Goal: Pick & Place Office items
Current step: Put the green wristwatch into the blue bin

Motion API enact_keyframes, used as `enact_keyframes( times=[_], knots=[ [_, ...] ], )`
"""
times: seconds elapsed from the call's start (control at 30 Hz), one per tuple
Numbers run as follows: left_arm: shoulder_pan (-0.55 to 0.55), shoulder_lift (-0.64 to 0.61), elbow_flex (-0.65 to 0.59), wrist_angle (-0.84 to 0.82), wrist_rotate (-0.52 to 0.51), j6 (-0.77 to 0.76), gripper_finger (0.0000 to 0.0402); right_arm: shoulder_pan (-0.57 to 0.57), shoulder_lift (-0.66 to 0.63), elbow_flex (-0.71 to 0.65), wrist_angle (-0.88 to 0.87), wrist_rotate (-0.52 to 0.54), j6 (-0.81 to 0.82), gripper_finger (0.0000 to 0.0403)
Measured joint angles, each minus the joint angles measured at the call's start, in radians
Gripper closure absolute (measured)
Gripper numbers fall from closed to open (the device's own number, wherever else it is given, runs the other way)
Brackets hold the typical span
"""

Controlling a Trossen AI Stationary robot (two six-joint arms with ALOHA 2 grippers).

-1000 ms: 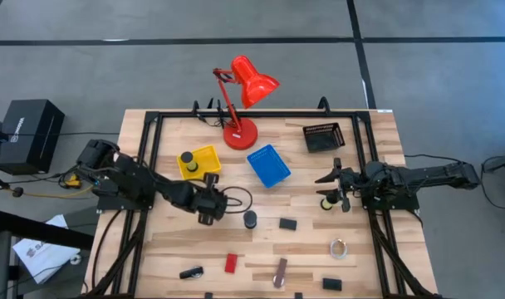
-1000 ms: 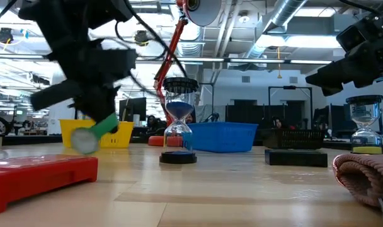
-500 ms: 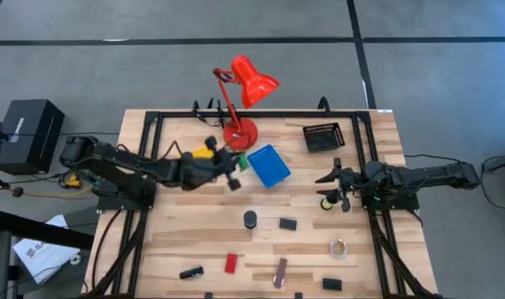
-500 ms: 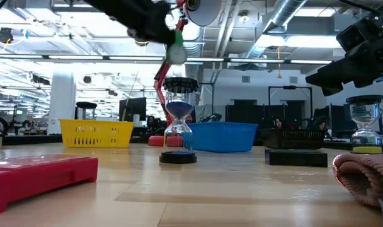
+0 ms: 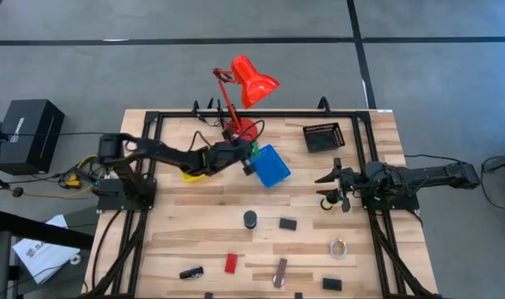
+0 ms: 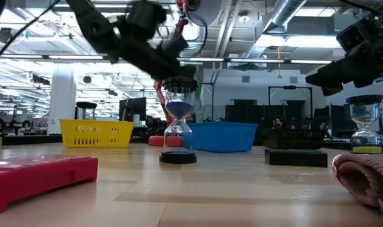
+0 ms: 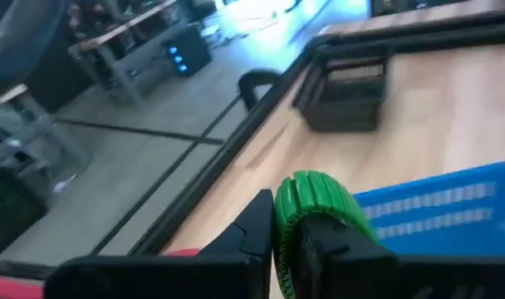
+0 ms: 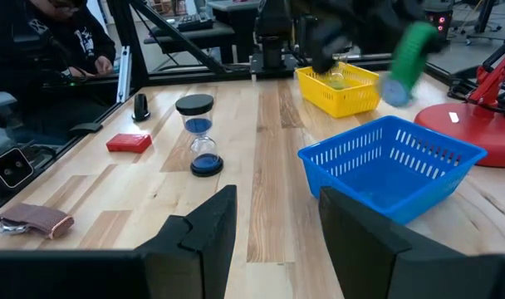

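Note:
My left gripper [image 5: 247,159] is shut on a ribbed green piece [image 7: 315,203] and holds it in the air at the far-left corner of the blue tray [image 5: 269,166]. In the right wrist view the green piece [image 8: 409,51] hangs between the yellow tray [image 8: 340,87] and the blue tray [image 8: 394,162]. My right gripper [image 5: 335,189] waits open at the table's right side. Lying on the near half of the table are a black block [image 5: 287,223], a silvery ring [image 5: 339,247], a red block [image 5: 230,263], a brown-silver bar [image 5: 280,272] and two more black pieces. My left gripper pinches the green piece's ribbed body [image 7: 296,218] between its two fingers. The fingers come nearly level from the table's left. The piece is lifted clear of the table, tilted, with a grey end [image 8: 394,90] lowest, above the blue tray's rim.
A red desk lamp [image 5: 240,91] stands at the far edge behind the trays, and a black mesh tray [image 5: 323,137] is at the far right. A black hourglass [image 5: 250,219] stands mid-table; a second hourglass [image 5: 327,202] stands beside my right gripper.
My left gripper has risen from the table's middle left with the green piece and swung toward the far edge and the right, to the blue tray's corner. Its wrist has tipped up and rolled on the way. The green piece is now lifted clear.

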Motion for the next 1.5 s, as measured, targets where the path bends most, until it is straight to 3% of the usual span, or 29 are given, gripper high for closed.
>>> enact_keyframes(
  times=[0.1,0.3,0.6,1.5],
  knots=[
    [0.013,0.058,0.0,0.034,0.018,-0.002,0.0394,0.0,0.0,0.0,0.0,0.0,0.0,0.0239],
    [0.012,0.13,0.001,0.162,0.165,-0.079,0.0385,-0.001,0.0,0.0,0.0,0.0,0.0,0.0239],
    [0.012,0.155,0.0,0.162,0.174,-0.085,0.0389,-0.001,0.0,0.0,-0.001,0.0,0.0,0.0239],
    [0.012,0.153,0.0,0.153,0.174,-0.133,0.0224,0.0,0.0,0.0,-0.002,0.0,0.002,0.0239]
  ],
)
